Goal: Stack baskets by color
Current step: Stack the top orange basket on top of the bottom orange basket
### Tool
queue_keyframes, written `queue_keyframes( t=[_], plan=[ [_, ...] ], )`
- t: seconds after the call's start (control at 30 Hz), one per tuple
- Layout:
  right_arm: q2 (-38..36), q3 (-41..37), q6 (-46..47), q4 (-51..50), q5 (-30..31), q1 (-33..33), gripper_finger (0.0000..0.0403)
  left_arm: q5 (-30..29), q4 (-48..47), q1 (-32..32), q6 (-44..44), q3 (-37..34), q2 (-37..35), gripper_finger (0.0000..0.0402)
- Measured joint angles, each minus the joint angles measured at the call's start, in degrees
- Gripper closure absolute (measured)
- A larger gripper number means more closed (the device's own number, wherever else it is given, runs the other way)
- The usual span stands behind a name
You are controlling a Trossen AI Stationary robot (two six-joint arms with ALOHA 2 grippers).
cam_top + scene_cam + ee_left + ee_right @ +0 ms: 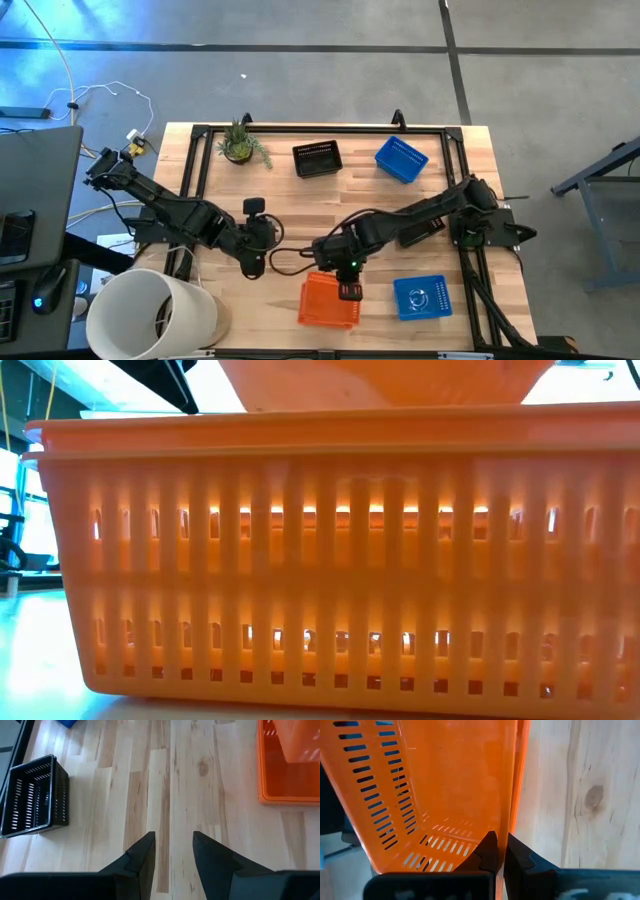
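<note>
An orange basket (328, 303) stands near the table's front edge and fills the low view (340, 560). A second orange basket (390, 380) hangs just over it, its underside dipping behind the lower rim. My right gripper (349, 291) is shut on this upper basket (445, 785). My left gripper (255, 262) hovers open over bare wood to the left, nothing between its fingers (172, 850). A black basket (317, 158) and a blue basket (401, 159) sit on the far side. Another blue basket (421, 297) is at the near right. My right gripper pinches the upper orange basket by one side wall (512, 810), one finger inside the basket and one outside. The fingers come from above, slanting down. The basket hangs over the lower orange basket; whether it rests in it I cannot tell.
A big white bucket (150, 315) lies at the near left corner, close to my left arm. A small potted plant (240, 145) stands at the far left. A black frame (320, 128) runs round the table. Bare wood lies in the middle.
</note>
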Motion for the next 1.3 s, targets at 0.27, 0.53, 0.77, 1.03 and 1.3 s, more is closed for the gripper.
queue_keyframes(
  t=[0.27, 0.53, 0.77, 1.03, 1.3],
  plan=[
    [2.3, 2.2, 0.0, -1.2, 2.0, 0.1, 0.0403, 0.0, -0.1, 0.0, 0.4, 0.0, 0.0, 0.0284],
    [2.8, 2.1, -0.2, -1.3, 2.4, 0.6, 0.0403, 0.0, -0.1, 0.0, 0.5, 0.0, 0.0, 0.0284],
    [4.5, 2.0, -0.1, -2.0, 2.7, 1.3, 0.0403, 0.0, 0.1, 0.0, 0.4, 0.0, 0.0, 0.0284],
    [5.4, 2.0, 2.0, -2.3, 3.9, 1.1, 0.0403, 0.3, 0.1, 0.0, 0.1, 0.0, 0.0, 0.0284],
    [5.4, 2.0, 0.6, -4.6, 5.5, 1.2, 0.0402, 0.4, 0.1, 0.0, 0.0, 0.0, 0.0, 0.0284]
  ],
)
